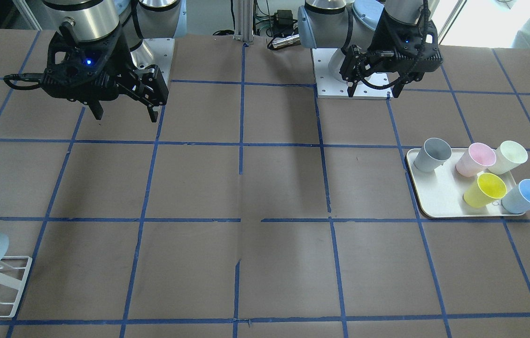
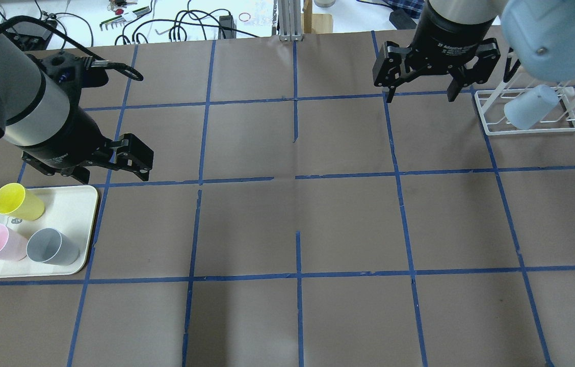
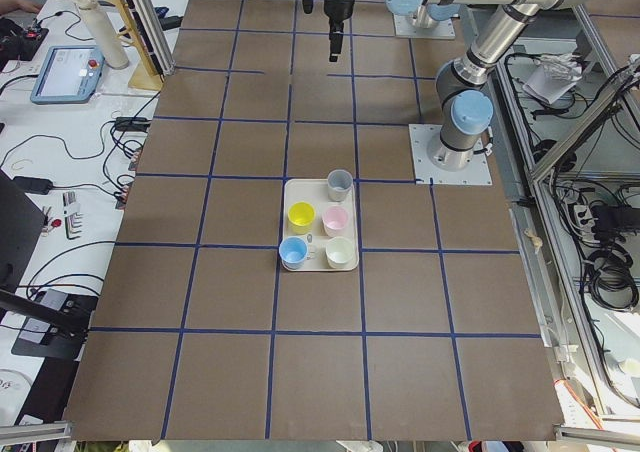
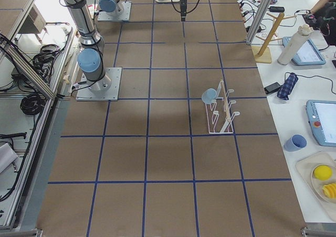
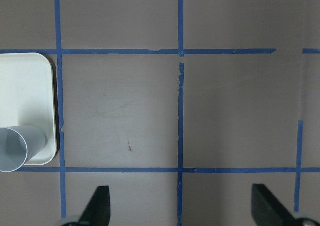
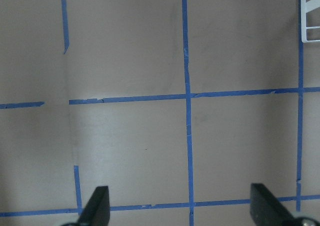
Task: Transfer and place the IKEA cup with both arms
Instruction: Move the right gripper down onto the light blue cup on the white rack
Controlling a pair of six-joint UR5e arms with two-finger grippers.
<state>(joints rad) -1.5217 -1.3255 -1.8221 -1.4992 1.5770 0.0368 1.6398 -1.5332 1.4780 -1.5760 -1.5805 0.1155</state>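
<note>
One pale-blue cup point(image 1: 526, 195) stands on the white tray point(image 1: 434, 197), at its corner far from the robot; it also shows in the exterior left view point(image 3: 293, 252). A second pale-blue cup point(image 2: 529, 107) hangs mouth-down on the white wire rack point(image 2: 527, 127). My left gripper point(image 2: 113, 176) is open and empty, in the air just beyond the tray's edge. My right gripper point(image 2: 421, 94) is open and empty, in the air left of the rack. In the left wrist view the open fingers point(image 5: 100, 203) frame bare table. The right wrist view shows the same point(image 6: 97, 206).
The tray also holds a grey cup point(image 1: 432, 155), a pink cup point(image 1: 475, 159), a cream cup point(image 1: 509, 157) and a yellow cup point(image 1: 485, 190). The grey cup point(image 5: 15, 148) shows at the tray corner in the left wrist view. Brown paper with blue tape lines covers the table point(image 1: 265, 188).
</note>
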